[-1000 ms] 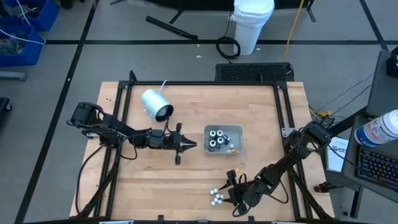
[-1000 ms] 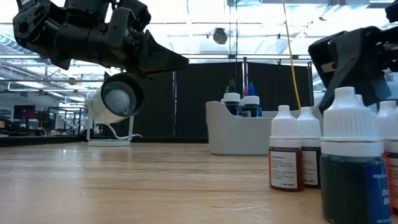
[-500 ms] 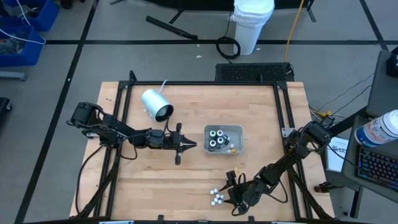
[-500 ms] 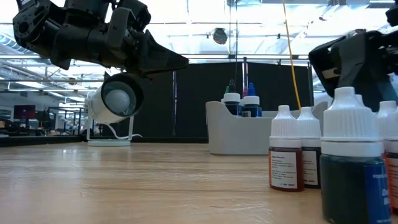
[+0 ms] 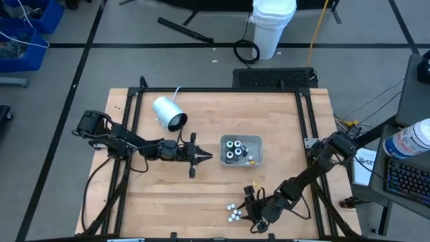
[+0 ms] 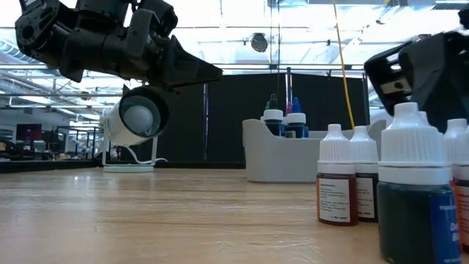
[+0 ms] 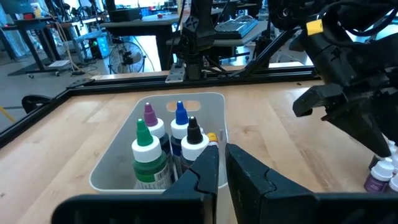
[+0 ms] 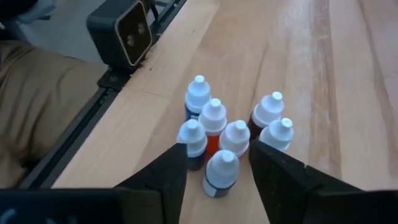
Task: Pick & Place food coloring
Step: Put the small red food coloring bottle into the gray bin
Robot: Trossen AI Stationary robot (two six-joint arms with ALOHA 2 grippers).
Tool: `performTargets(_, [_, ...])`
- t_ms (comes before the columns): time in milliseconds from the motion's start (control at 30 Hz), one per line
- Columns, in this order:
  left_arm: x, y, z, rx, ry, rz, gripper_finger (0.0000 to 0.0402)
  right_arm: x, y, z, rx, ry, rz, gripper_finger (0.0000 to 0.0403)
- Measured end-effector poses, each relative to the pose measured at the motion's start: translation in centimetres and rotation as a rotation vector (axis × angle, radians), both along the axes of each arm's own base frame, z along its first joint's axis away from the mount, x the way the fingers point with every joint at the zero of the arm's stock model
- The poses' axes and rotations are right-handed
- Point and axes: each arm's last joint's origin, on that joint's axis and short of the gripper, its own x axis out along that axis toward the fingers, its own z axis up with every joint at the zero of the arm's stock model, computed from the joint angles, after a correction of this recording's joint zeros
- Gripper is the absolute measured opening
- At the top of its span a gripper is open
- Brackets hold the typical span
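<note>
Several tiny food coloring bottles (image 8: 227,134) with white caps stand upright in a tight cluster near the table's near edge (image 5: 234,214), close up in the low view (image 6: 338,183). My right gripper (image 8: 217,152) is open, its fingers on either side of the nearest bottle (image 8: 220,173) without touching it (image 5: 248,208). More bottles (image 7: 163,146) stand in the grey tray (image 5: 255,142). My left gripper (image 5: 207,156) hovers shut just left of the tray (image 7: 219,158).
A big white lamp with a dark mouth (image 5: 168,113) stands on its base near the table's far left. A black metal frame (image 5: 306,121) borders the table. Bare wood lies between the tray and the cluster. A small camera box (image 8: 121,31) sits at the near edge.
My right gripper has crept slightly toward the bottle cluster, staying open. The bottles and the left arm have kept still.
</note>
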Motion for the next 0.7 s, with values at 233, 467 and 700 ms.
performTargets(233, [0.0, 0.0, 0.0, 0.004, 0.000, 0.000, 0.0035, 0.5, -0.1, -1.5, -0.003, 0.012, -0.011, 0.0149])
performTargets(467, [0.0, -0.1, 0.0, 0.003, 0.000, -0.004, 0.0035, 0.4, -0.3, -1.1, -0.002, 0.019, -0.016, 0.0147])
performTargets(700, [0.0, -0.1, 0.0, 0.004, 0.000, -0.004, 0.0035, 0.3, -0.4, -0.6, 0.005, 0.023, -0.023, 0.0132])
